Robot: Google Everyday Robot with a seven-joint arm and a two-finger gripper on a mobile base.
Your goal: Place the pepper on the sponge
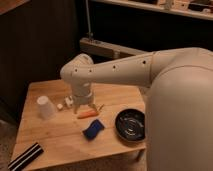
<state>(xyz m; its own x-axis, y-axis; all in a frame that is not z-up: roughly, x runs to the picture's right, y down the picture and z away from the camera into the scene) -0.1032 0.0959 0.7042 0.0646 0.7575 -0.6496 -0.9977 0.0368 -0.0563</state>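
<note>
White gripper [84,105] is hovering well above the table [52,134], jaws spread and holding nothing. Pepper [87,114] is lying below them, near the sponge [93,130] but off it. Judging: grasp stage, calling for lowering over the pepper and pinching across it.

A light wooden table [52,132] fills the near middle, standing on a pale speckled floor [7,137] that shows at the left. The gripper [84,108] hangs over the table's middle, fingers spread. Dark panelling [35,45] closes the far left. Behind the table a grey horizontal bar [107,48] carries a thin upright pole [88,17]. A pale shelf edge [160,8] runs along the far right. The light is warm and dim.
</note>
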